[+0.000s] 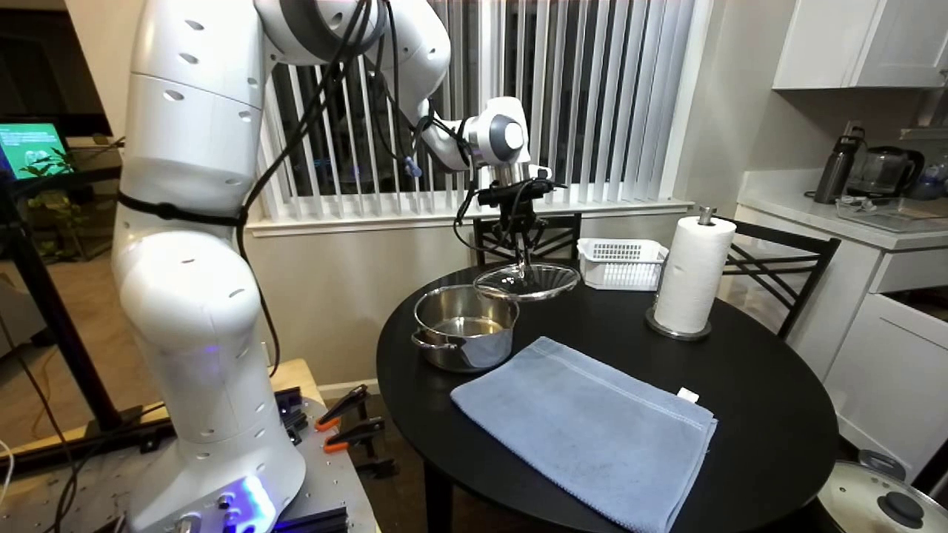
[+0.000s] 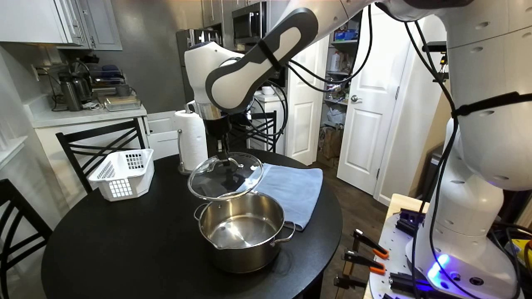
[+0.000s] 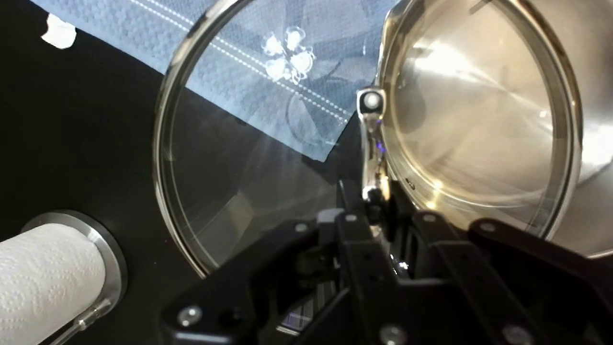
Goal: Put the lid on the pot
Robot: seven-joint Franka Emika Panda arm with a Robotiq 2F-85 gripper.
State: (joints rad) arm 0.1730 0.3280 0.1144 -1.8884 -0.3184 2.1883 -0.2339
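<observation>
The round, black bench (image 2: 124, 245) carries the pot (image 2: 241, 232), which stands upright near the edge. Just beside it the blue cloth (image 1: 585, 429) lies spread flat, with a small white tag (image 1: 687, 395) showing at one side. Beyond the cloth, the paper roll (image 1: 694, 274) stands upright on a metal base (image 1: 678, 335); near it sits the white basket (image 2: 141, 182), close to the bench's edge.

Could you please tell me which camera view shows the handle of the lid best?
The wrist view: the metal handle of the lid appears largest there, with one end plainly visible, though the gripper hides part of it. Both exterior views show it much smaller and less distinctly, beneath the gripper.
</observation>
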